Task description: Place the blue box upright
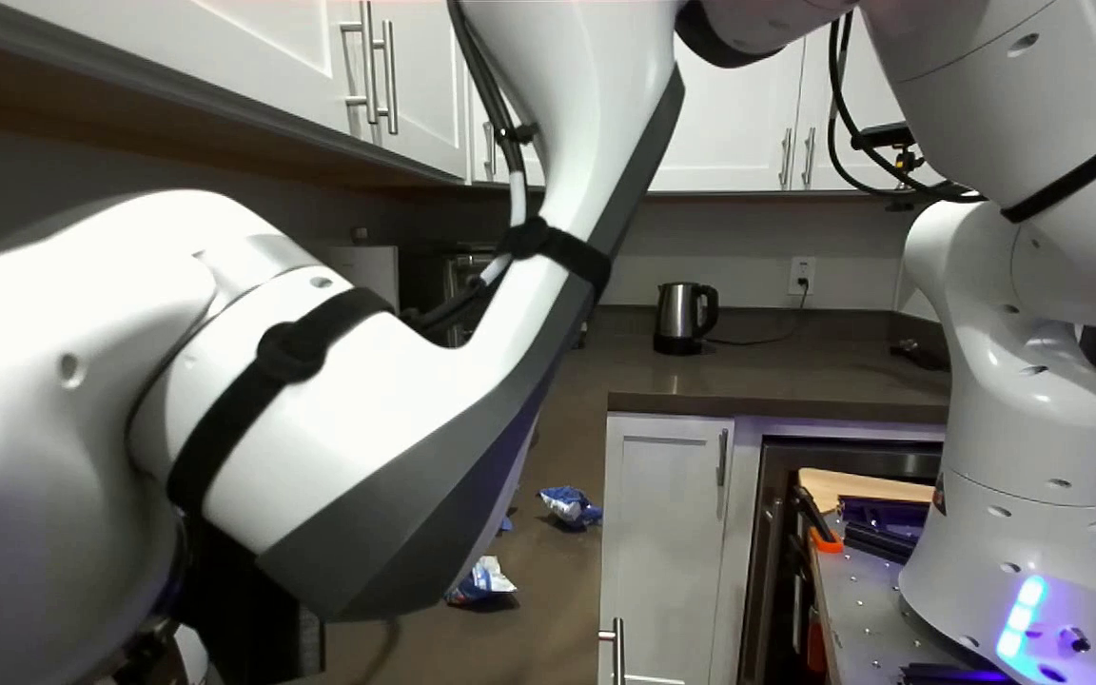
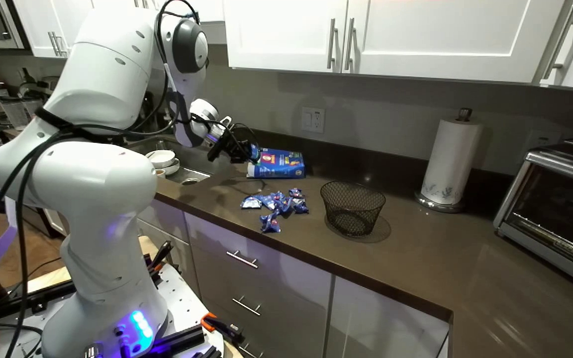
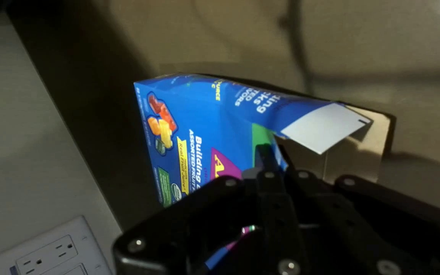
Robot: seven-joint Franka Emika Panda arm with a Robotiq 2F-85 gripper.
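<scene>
The blue box (image 2: 281, 163) lies on its side on the counter by the back wall in an exterior view, its open end toward my gripper. In the wrist view the blue box (image 3: 197, 110) shows its printed face, a narrow side, a white-grey flap and the brown inside of the open end. My gripper (image 2: 247, 152) is at that open end. In the wrist view the gripper (image 3: 276, 154) has its fingers closed on the edge of the box's printed wall, one finger outside and one inside. The arm covers part of the counter in an exterior view, and the box cannot be made out there.
Several small blue snack packets (image 2: 279, 201) lie in front of the box. A black wire basket (image 2: 353, 208) stands beside them. A paper towel roll (image 2: 449, 161) and toaster oven (image 2: 560, 199) are further along. A sink with bowls (image 2: 161, 159) is behind the arm. A kettle (image 1: 684, 319) stands far off.
</scene>
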